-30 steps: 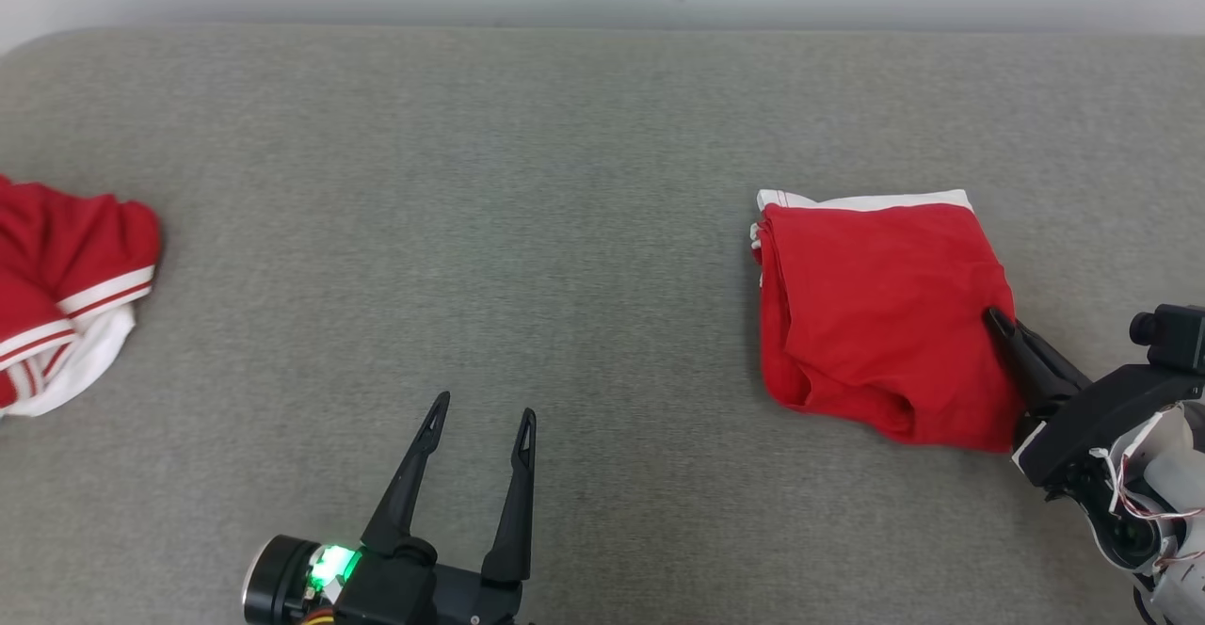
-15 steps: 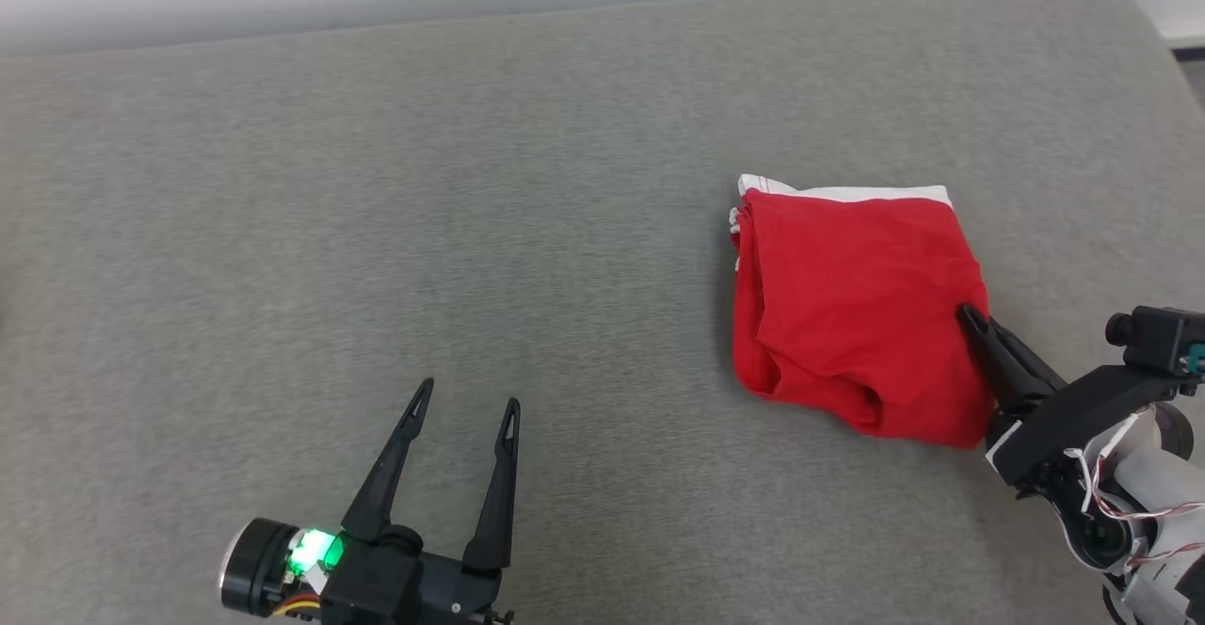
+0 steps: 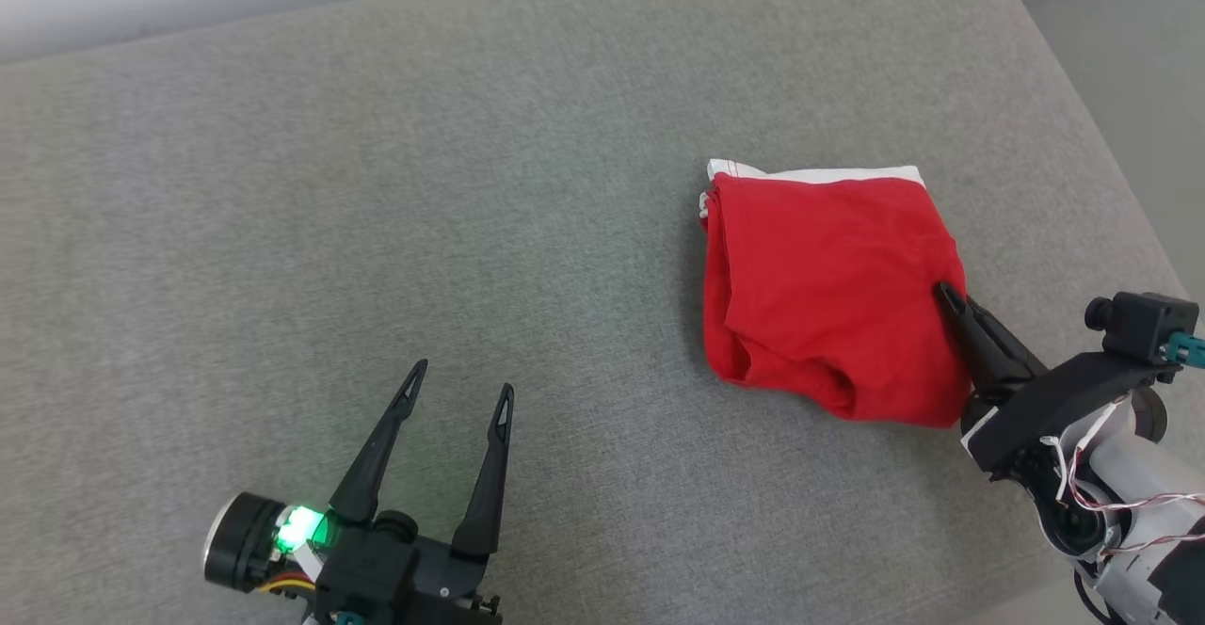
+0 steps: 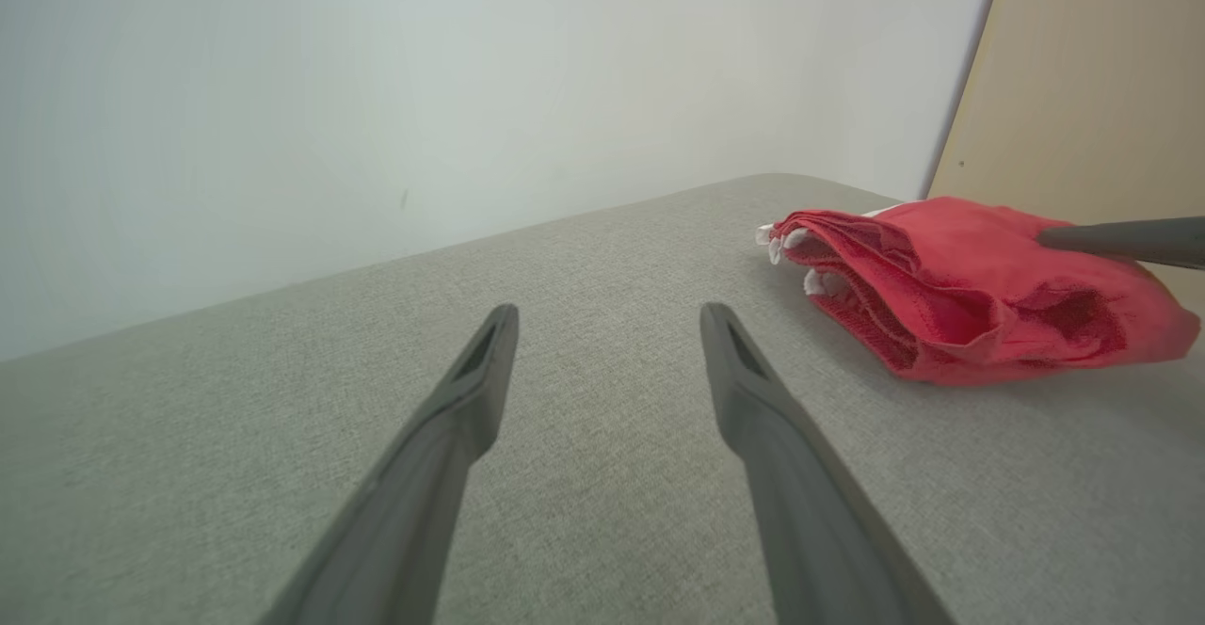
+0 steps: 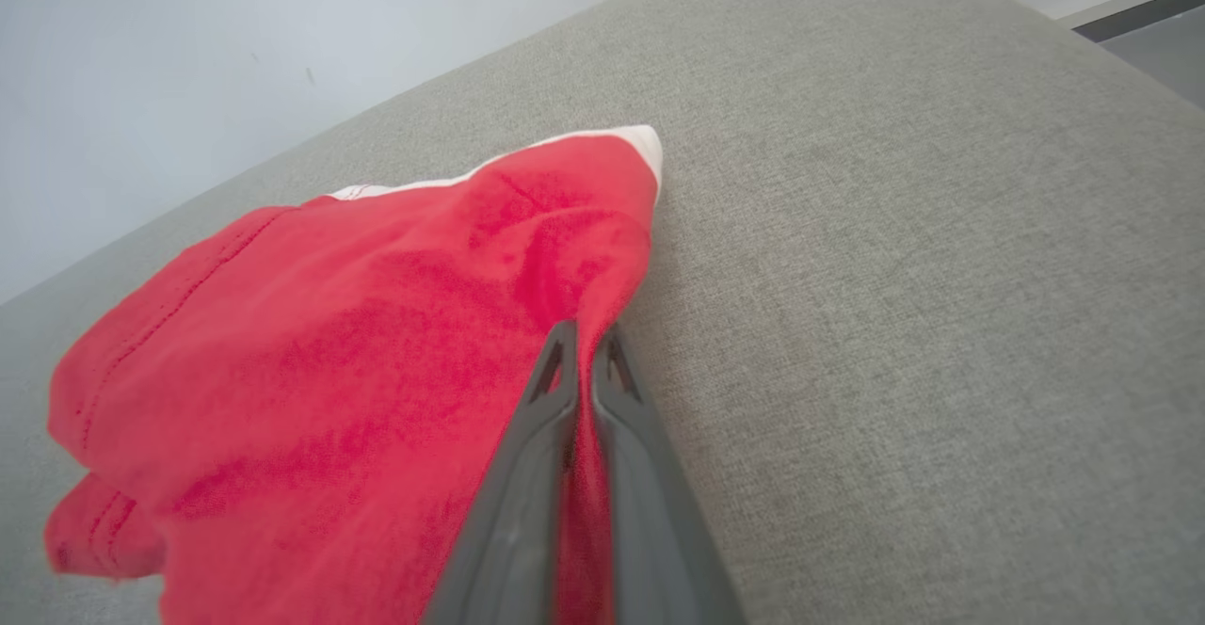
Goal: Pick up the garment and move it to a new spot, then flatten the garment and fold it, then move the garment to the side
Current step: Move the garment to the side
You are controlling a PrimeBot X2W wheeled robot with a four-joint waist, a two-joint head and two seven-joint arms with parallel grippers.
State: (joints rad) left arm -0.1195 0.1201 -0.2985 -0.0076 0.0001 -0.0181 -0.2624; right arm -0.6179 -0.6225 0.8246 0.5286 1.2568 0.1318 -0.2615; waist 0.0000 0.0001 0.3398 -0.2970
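The folded red cloth garment (image 3: 828, 296) lies right-centre, long axis vertical, white hem uppermost; the right gripper (image 3: 944, 294) pinches its right edge, while the left gripper (image 3: 458, 378) gapes wide.

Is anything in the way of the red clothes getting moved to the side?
Nothing visible is. The right gripper pinches the edge of the red garment, with plain grey cushion all around.

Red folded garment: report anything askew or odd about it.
The red folded garment with white trim is slightly untidy: its near edge bulges in loose layers instead of lying flat. The right gripper pinches its right edge.
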